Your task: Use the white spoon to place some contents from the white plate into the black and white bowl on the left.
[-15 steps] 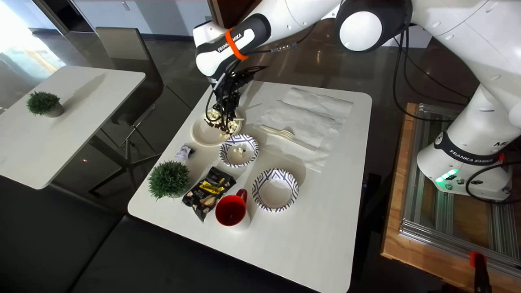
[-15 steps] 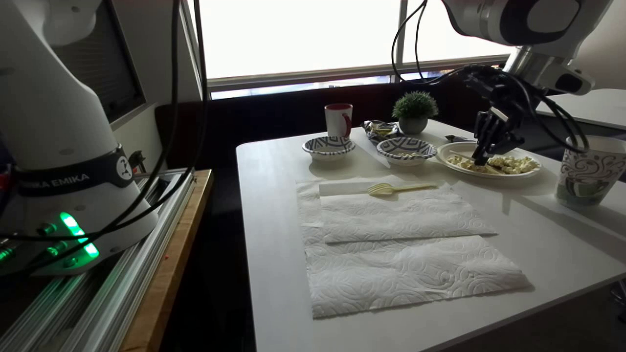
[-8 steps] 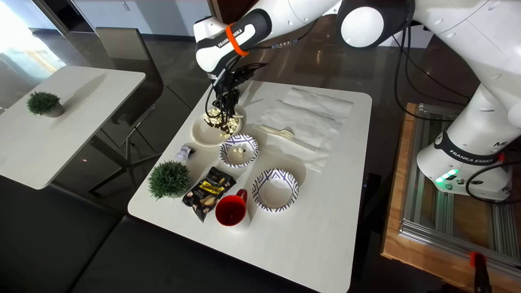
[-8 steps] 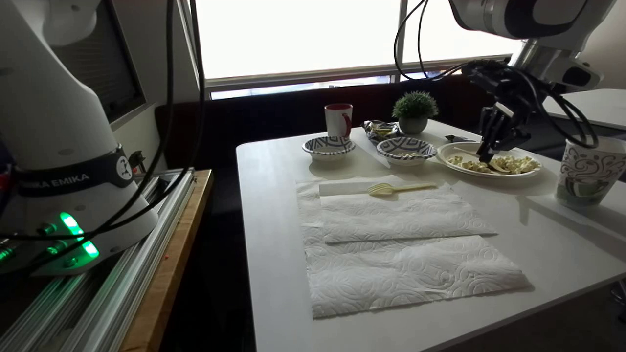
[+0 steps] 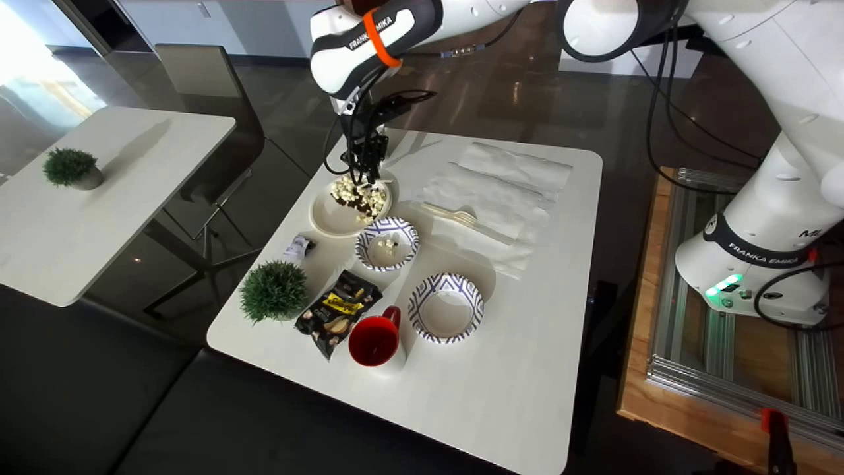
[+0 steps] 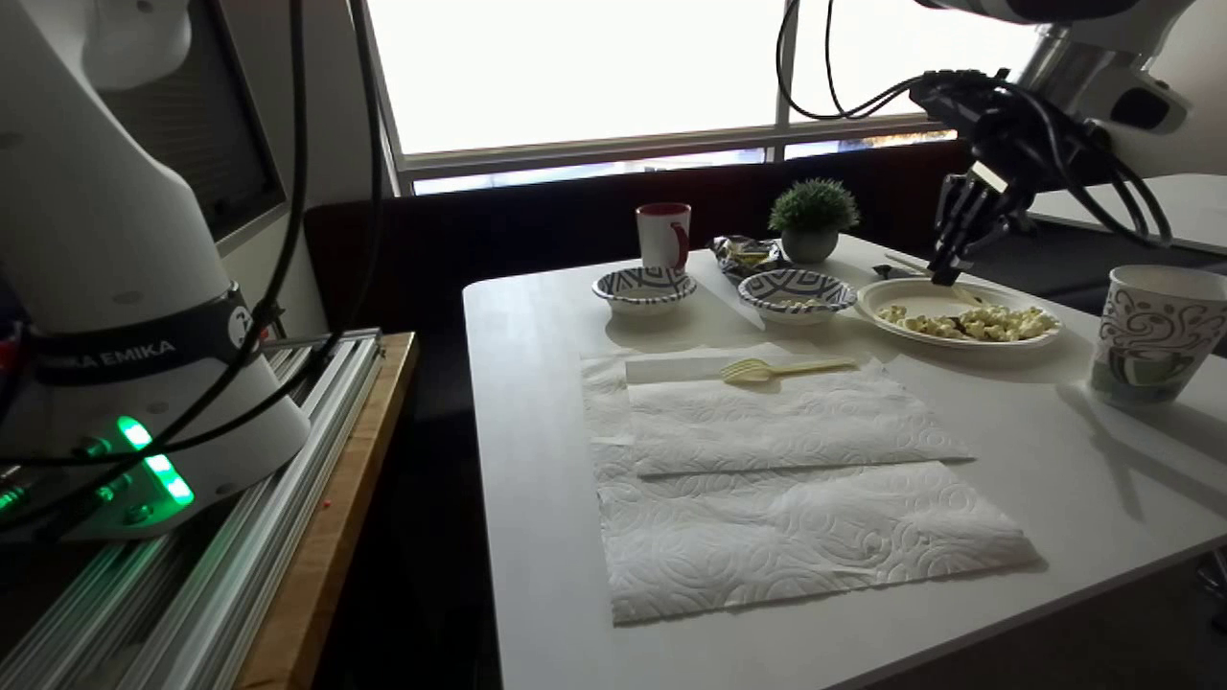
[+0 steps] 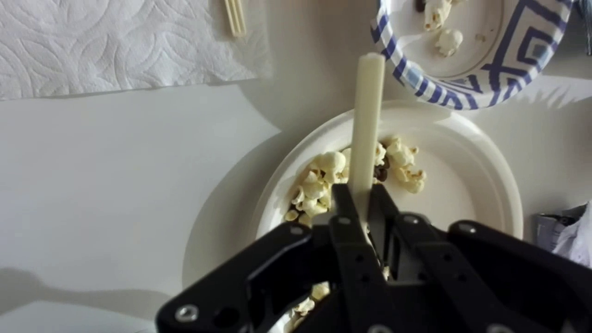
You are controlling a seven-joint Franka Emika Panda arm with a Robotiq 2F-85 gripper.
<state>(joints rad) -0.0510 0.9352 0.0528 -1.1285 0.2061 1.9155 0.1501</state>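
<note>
Wrist view. Spoon (image 7: 369, 106): scoop end out of sight; pale, straight handle pinched by the gripper (image 7: 362, 196), fingers nearly together, above the plate (image 7: 455, 180). Popcorn (image 7: 317, 187): partly masked; cream heap, dark bits, on the plate. Bowl (image 7: 490, 88): cut by top edge; blue-and-white pattern.

In an exterior view, plant (image 5: 273, 290), wrapper (image 5: 299, 248) and plate (image 5: 334, 214) with popcorn (image 5: 374, 203) line the left edge of the bench (image 5: 514, 382) from its near-left corner. Packet (image 5: 339, 310) and mug (image 5: 376, 343) lie toward the near edge, one bowl (image 5: 447, 315) right of them, another bowl (image 5: 403, 257) beside the plate. Toward the far edge, towels (image 5: 489, 196) bear a fork (image 5: 455, 216).
</note>
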